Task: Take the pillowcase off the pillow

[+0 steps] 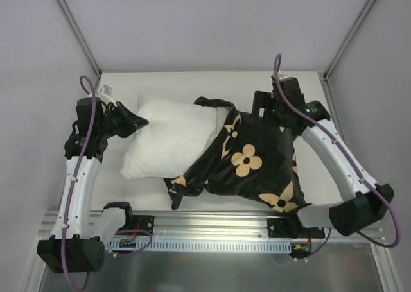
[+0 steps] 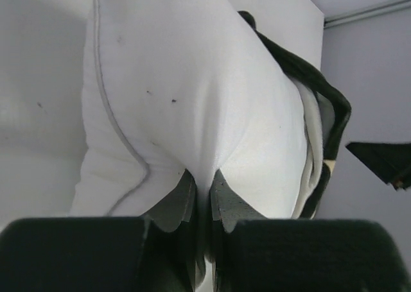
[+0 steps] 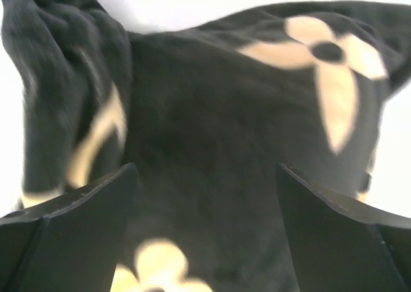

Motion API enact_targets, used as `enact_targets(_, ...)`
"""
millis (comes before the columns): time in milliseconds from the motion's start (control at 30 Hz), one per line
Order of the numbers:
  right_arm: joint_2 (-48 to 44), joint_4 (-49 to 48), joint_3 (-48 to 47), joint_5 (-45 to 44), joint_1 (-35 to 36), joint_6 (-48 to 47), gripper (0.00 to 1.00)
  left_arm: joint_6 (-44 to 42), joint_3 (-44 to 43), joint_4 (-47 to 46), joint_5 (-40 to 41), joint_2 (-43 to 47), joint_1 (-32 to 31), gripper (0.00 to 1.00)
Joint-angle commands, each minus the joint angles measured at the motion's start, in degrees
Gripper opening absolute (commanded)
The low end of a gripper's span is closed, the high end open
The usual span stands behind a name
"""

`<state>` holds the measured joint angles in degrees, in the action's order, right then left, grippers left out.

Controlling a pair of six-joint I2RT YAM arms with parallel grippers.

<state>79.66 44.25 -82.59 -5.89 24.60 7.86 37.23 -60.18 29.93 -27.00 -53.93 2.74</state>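
surface (image 1: 192, 86): pale, carries all items below.
pillowcase (image 1: 257, 163): lies crumpled right of centre, wraps the right end of the pillow, reaches toward the near edge.
pillow (image 1: 170, 138): lies left of centre, mostly bare, tilted.
right gripper (image 3: 207, 170): hovers at the far edge of the pillowcase, jaws spread wide, holds nothing.
left gripper (image 2: 204, 183): jaws pressed together, pinches the pillow's left corner.
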Motion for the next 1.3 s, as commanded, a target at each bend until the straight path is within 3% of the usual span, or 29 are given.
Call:
enact_targets(0,-12.9,0.4,4.7,-4.7,-0.5,-0.6,0.93,1.9,1.1,-5.1,3.9,0.1,0.3,0.00)
enact_targets(167,-24.6,4.8,18.7,-6.5,-0.5,-0.2,0.93,-1.5,-1.2,-2.1,6.9,-0.8,3.2,0.00)
enact_targets(300,-35.1,5.8,32.4,-0.5,-0.5,4.1,0.99,-3.1,-4.6,0.2,7.4,-2.2,9.9,0.00)
enact_targets(433,-41.9,5.6,38.0,4.9,-0.4,6.5,0.99,-2.5,-6.5,1.7,8.5,-2.9,15.4,0.00)
enact_targets(500,-43.4,8.2,36.0,8.9,-0.1,5.7,0.99,-2.4,-6.6,2.5,9.2,-2.8,18.1,0.00)
enact_targets(667,-45.2,13.8,34.9,10.5,4.0,4.9,1.00,-1.3,-5.1,3.2,11.5,-1.1,22.1,0.00)
enact_targets(833,-43.4,4.5,42.8,11.4,11.4,9.4,0.99,-0.8,-5.7,3.1,9.2,-2.8,22.3,0.00)
enact_targets(967,-34.7,1.3,42.3,3.7,21.1,11.0,0.99,-1.3,-6.3,3.1,8.5,-3.4,22.3,0.00)
enact_targets(1100,-25.3,-4.2,41.1,-0.2,24.1,9.5,0.96,-1.2,-6.7,3.0,7.4,-3.0,22.2,0.00)
enact_targets(1200,-18.4,-5.4,40.6,-5.1,24.2,8.9,0.64,-1.2,-6.6,3.2,7.1,-2.7,22.3,0.00)
enact_targets(1267,-16.1,-3.7,39.5,-9.4,24.1,8.4,0.17,-1.2,-7.0,3.2,7.5,-2.7,22.3,0.00)
